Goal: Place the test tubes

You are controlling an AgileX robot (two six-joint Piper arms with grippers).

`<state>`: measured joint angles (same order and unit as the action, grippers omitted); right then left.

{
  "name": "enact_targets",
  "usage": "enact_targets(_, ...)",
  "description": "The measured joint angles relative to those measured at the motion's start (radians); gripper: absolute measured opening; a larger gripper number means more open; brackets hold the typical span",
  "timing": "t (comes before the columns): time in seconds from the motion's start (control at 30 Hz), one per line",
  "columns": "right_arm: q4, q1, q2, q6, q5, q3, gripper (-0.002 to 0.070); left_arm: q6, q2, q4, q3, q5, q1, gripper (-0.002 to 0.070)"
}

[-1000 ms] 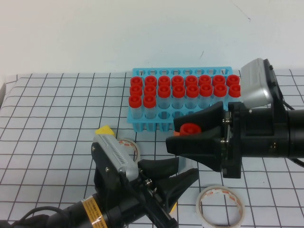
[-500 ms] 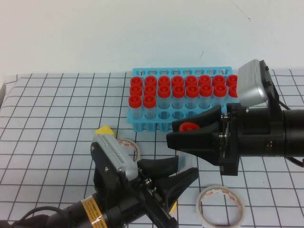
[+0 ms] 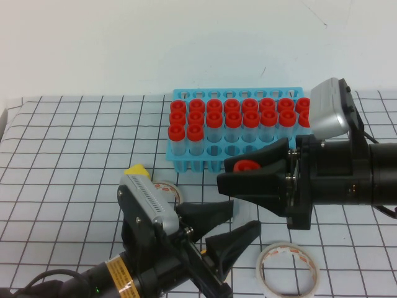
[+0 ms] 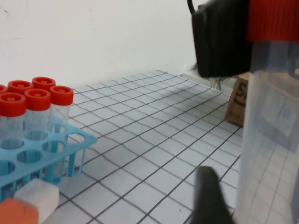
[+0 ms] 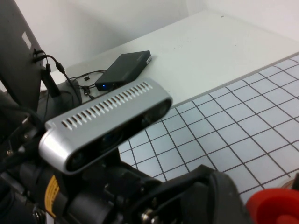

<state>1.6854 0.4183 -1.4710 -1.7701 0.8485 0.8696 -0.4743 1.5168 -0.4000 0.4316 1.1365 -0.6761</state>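
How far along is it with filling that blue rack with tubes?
Done: two rows of the rack look full of tubes, and a third row holds two.
In hand: the right gripper, just in front of the rack, grips one more tube. The left gripper, nearer the camera, stands open with nothing in it.
Left: seat that tube, then fill the remaining empty holes.

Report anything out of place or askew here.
Nothing spilled or damaged; the racked tubes in the blue rack stand upright. Odd only: a near tape roll right of the open left gripper at the front, and a far tape roll beyond that arm. The right gripper, before the rack, holds a test tube.
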Motion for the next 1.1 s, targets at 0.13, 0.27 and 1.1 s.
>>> enact_targets(0.13, 0.000, 0.000, 0.008, -0.036, -0.006, 0.000, 0.0269, -0.002, -0.036, -0.031, 0.000, 0.000, 0.015, 0.0412)
enact_targets(0.27, 0.000, -0.021, 0.065, -0.080, -0.011, 0.000, 0.0268, -0.002, -0.121, -0.134, 0.000, -0.003, 0.059, 0.0402)
enact_targets(1.1, -0.359, -0.091, 0.259, 0.239, 0.104, 0.000, 0.0268, -0.989, -1.249, -1.053, -0.198, -0.950, 0.110, 0.0000)
